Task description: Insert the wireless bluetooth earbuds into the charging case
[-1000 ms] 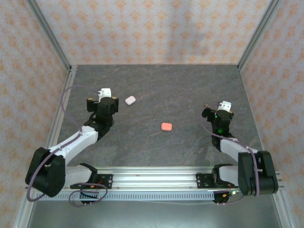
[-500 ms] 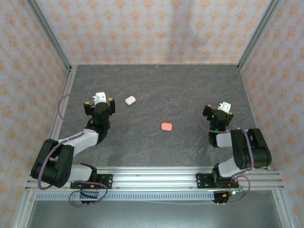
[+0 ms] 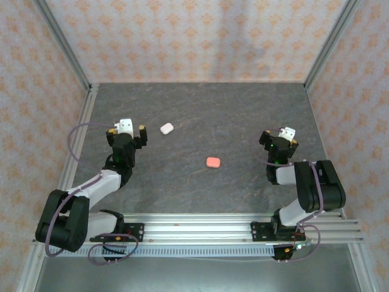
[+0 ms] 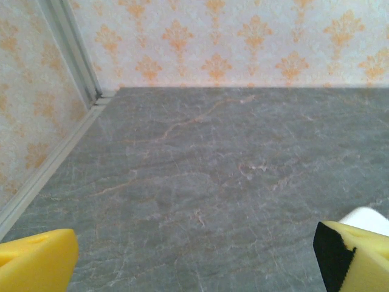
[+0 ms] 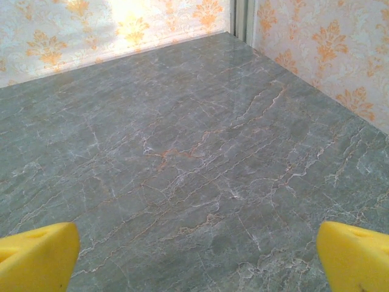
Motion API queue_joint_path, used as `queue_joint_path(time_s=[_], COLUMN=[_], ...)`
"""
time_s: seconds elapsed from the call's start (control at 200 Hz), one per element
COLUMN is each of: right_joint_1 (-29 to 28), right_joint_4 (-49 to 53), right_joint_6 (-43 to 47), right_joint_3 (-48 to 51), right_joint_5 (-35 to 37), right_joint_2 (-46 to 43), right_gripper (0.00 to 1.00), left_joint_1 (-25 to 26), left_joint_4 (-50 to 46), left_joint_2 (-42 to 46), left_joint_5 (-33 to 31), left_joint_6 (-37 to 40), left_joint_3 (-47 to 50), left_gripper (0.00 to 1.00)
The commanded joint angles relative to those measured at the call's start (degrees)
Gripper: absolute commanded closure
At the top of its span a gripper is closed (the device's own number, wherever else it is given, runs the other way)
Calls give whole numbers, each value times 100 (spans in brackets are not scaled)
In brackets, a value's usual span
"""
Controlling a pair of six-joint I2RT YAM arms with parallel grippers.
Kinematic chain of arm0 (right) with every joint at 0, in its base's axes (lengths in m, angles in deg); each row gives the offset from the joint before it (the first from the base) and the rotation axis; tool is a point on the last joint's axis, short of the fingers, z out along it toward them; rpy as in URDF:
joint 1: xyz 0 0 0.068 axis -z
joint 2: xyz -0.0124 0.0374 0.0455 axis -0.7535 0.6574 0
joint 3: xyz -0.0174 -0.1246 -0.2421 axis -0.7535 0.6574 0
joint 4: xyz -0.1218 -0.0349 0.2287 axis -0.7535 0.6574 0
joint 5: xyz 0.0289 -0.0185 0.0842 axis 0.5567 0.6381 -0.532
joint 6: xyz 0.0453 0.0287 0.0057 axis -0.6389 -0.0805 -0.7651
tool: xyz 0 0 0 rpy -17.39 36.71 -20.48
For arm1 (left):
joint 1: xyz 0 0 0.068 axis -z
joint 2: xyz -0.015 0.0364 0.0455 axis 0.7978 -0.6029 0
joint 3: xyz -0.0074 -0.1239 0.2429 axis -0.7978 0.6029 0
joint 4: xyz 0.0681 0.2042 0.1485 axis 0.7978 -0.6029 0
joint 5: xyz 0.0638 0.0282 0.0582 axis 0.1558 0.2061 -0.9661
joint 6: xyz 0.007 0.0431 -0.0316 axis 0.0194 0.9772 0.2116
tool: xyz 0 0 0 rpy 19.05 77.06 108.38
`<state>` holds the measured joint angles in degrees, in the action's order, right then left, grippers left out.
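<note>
A whitish charging case (image 3: 166,128) lies lid down on the grey slab, left of centre. A coral-pink case (image 3: 213,162) lies near the middle. The wireless earbuds are hidden. My left gripper (image 3: 127,130) hovers a short way left of the whitish case, jaws wide open and empty. In the left wrist view the left gripper (image 4: 194,261) spans bare slab, and a white edge of that case (image 4: 366,215) peeks out behind the right finger. My right gripper (image 3: 280,137) stands far right of the pink case, open and empty; between the right gripper (image 5: 197,255) pads lies bare slab.
Patterned walls close in the slab on three sides, with metal posts (image 3: 68,48) at the back corners. The arm bases sit on an aluminium rail (image 3: 194,226) at the near edge. Open slab lies between the two cases and behind them.
Both arms still reach out over the slab. The left gripper has drifted a little left, away from the whitish case. The right gripper stays about where it was. The cases have not moved.
</note>
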<state>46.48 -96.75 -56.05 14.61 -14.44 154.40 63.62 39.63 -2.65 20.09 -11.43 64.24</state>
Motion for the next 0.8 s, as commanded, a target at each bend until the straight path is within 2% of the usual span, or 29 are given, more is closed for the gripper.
queue_joint_path(time_s=[0.0,0.115,0.34,0.5,0.545,0.67,0.796], right_joint_1=[31,31,31,31,31,31,31], right_joint_4=[92,79,79,80,80,87,87], right_joint_6=[9,18,26,25,25,30,27], right_joint_3=[-113,-100,-100,-100,-101,-108,-106], right_joint_5=[-52,-48,-49,-51,-60,-57,-57], right_joint_2=[59,58,49,58,58,54,58], right_gripper=[1,1,1,1,1,1,1], left_joint_1=[-24,-144,-360,-480,-624,-791,-815], left_joint_4=[-136,454,1544,1583,1194,984,997], left_joint_2=[217,33,-969,-1649,-1567,-1609,-1618], left_joint_5=[211,162,183,419,681,957,976], left_joint_6=[169,272,141,120,4,-94,-92], left_joint_3=[175,439,615,297,187,44,42], left_gripper=[0,0,0,0,0,0,0])
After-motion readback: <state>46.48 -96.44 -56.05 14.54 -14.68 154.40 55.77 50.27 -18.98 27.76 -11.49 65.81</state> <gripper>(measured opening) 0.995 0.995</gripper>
